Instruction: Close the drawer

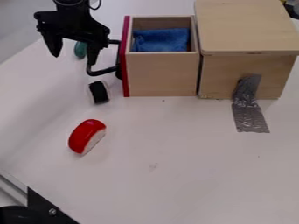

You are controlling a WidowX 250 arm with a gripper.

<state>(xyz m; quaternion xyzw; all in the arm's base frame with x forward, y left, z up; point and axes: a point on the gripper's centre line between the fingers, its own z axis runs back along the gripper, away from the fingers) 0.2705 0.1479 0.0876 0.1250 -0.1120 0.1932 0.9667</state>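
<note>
The black gripper (pixel 74 58) hangs at the upper left with its two fingers spread apart, open. Its right finger is beside the black handle (pixel 104 71) of the drawer; whether they touch I cannot tell. The wooden drawer (pixel 161 75) stands pulled out to the left of its wooden box (pixel 225 78), with a dark red front panel (pixel 125 65). Inside the drawer lies a blue cloth (pixel 161 40).
A red and white toy piece (pixel 86 136) lies at left centre. A black and white one (pixel 99 92) sits below the handle. Behind the gripper is a green object (pixel 81 50). Grey tape (pixel 250 113) runs from the box onto the white table (pixel 175 175).
</note>
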